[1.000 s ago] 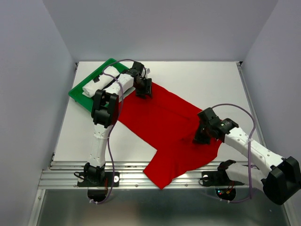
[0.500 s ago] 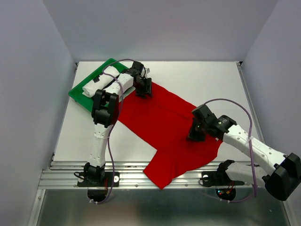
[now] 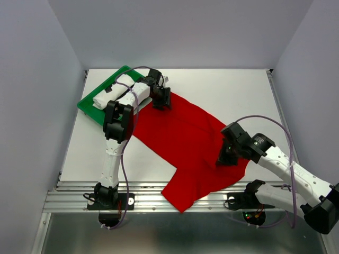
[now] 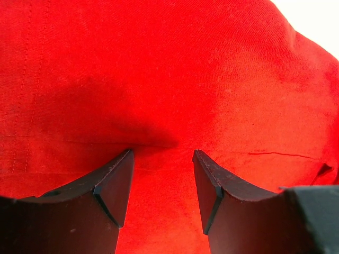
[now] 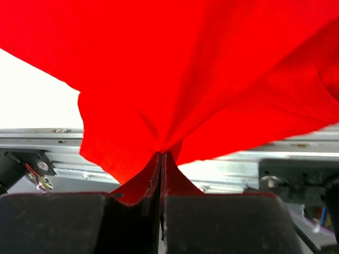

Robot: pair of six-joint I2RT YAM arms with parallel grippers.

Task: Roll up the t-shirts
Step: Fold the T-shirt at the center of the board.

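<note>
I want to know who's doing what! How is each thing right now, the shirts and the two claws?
red t-shirt: spread out, one corner over the table's near edge.
white t-shirt: bundled up in the green tray.
left gripper: open, above the red t-shirt.
right gripper: shut, pinching the red t-shirt.

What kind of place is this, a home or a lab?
Probably a robot test cell, not a home: a white tabletop walled by plain grey panels, a left robot arm and right robot arm mounted on an aluminium rail, a bright red cloth t-shirt.
</note>
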